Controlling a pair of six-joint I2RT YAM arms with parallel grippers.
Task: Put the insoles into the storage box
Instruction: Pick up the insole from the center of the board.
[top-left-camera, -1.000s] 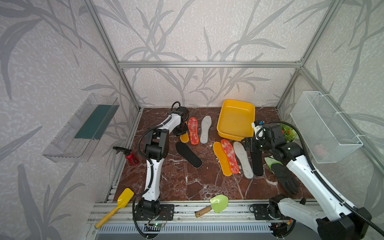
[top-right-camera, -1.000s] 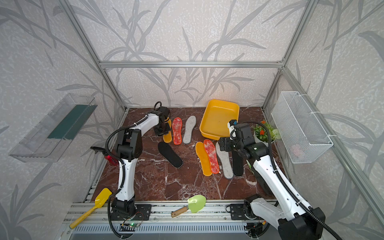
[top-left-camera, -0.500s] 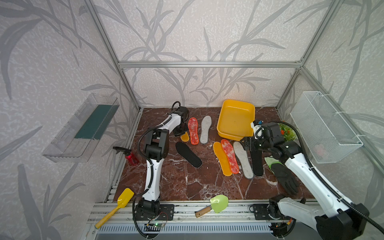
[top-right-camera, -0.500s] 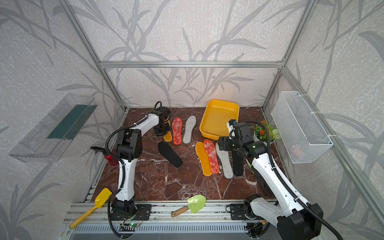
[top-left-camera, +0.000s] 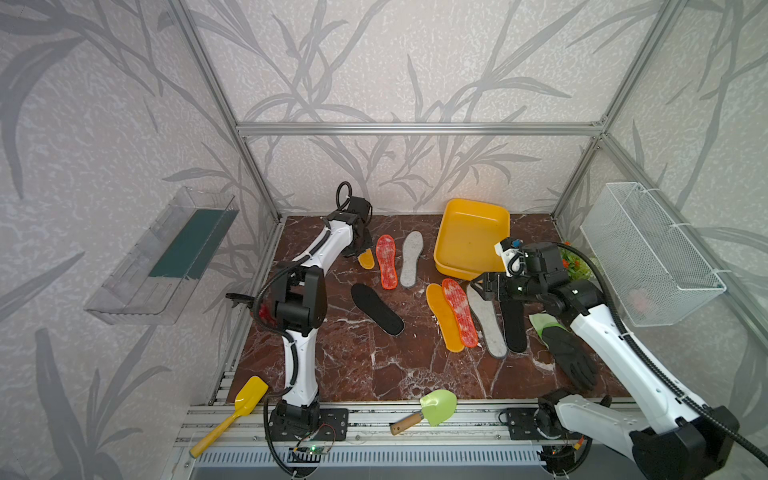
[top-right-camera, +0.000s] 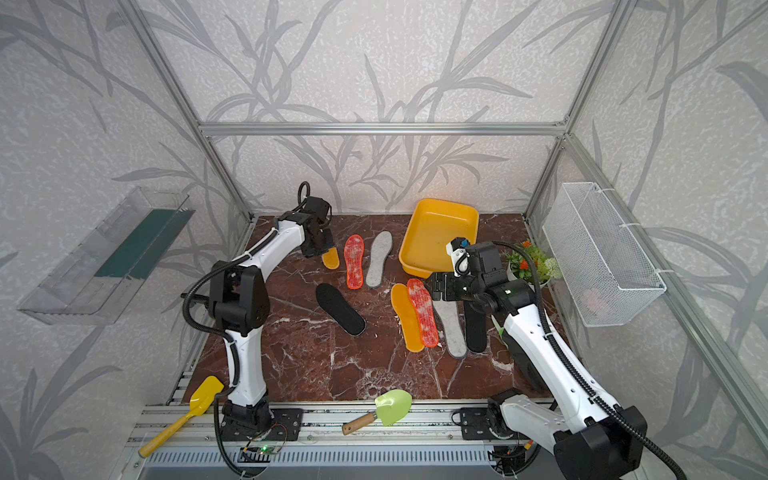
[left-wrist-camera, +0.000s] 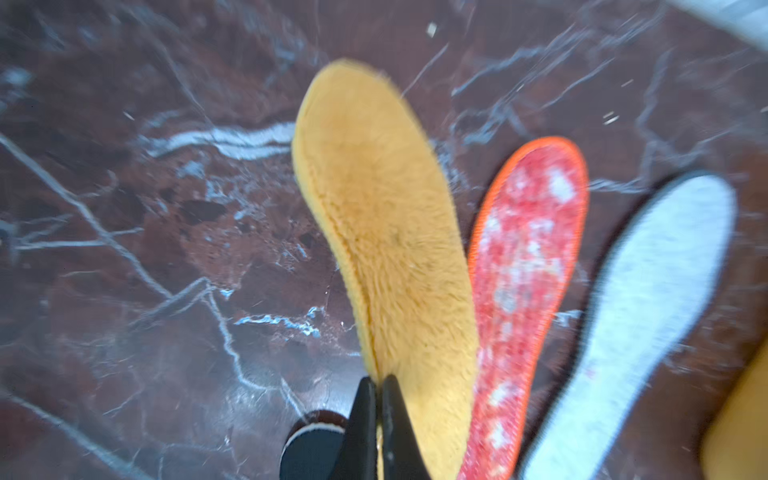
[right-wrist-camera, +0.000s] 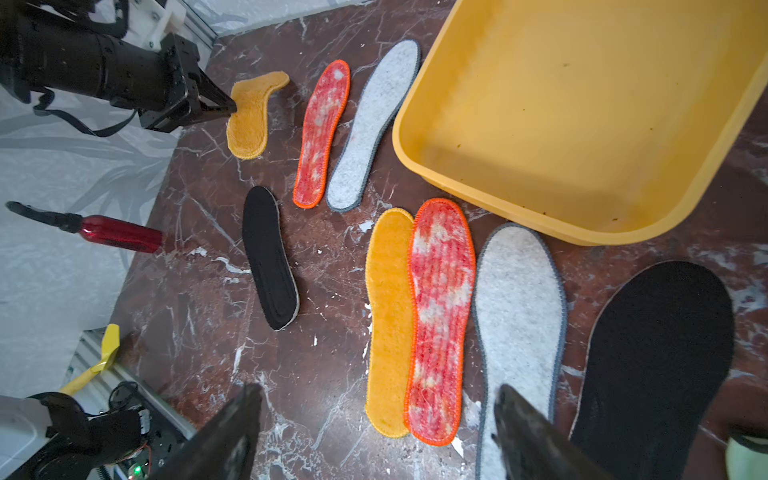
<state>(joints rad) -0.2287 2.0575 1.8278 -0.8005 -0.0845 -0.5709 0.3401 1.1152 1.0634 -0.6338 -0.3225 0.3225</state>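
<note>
The yellow storage box stands empty at the back of the marble table, also seen in the right wrist view. My left gripper is shut on the edge of a fuzzy yellow insole at the back left. Next to it lie a red-white insole, a grey insole and a black insole. In front of the box lie a yellow insole, a red-white one, a grey one and a black one. My right gripper hangs open over their far ends.
A white wire basket hangs on the right wall and a clear bin on the left wall. A black glove lies at the right, a potted plant beside the box. A green trowel and a yellow scoop lie at the front rail.
My left gripper has closed on the yellow insole at the back left. The right arm has hardly moved and its jaws stay wide.
</note>
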